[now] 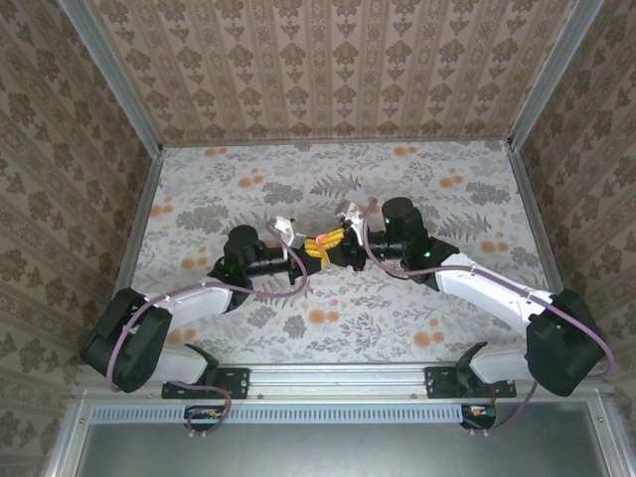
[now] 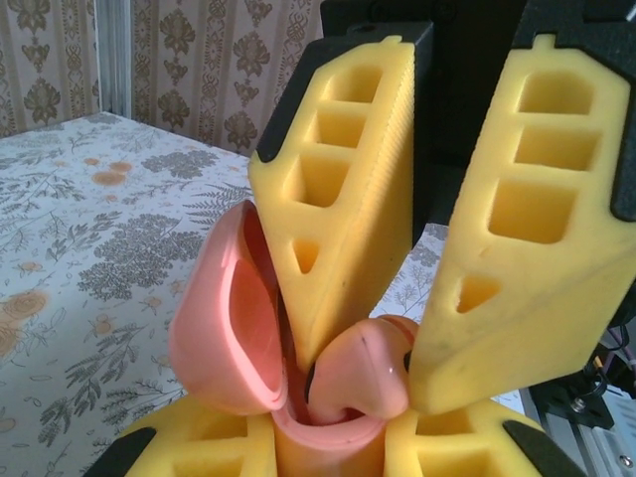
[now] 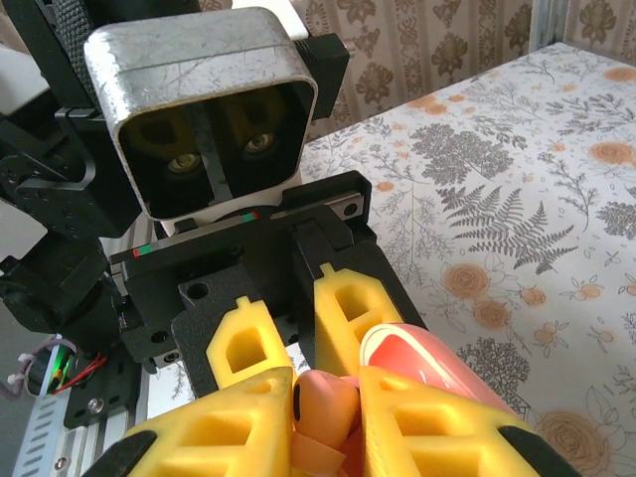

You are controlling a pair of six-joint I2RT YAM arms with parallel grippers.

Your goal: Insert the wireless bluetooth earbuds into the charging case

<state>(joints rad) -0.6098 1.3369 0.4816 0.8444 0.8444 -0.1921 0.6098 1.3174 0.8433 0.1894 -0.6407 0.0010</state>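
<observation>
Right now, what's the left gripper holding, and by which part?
The case, pinched at its base between the left gripper's fingers, lid open.

Black-white arms (image 1: 487, 288), yellow latticed fingers (image 2: 348, 199) (purple cables (image 1: 366, 237)).

Salmon-pink rounded charging case (image 2: 328, 435) open, raised in mid-air; lid (image 2: 227, 328) swung up to one side, glossy paler inside showing.

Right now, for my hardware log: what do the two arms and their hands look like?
The left arm and right arm have white shells, black joints, looping mauve cables. The left hand and right hand carry yellow fingers with cut-out windows, on black mounts.
</observation>
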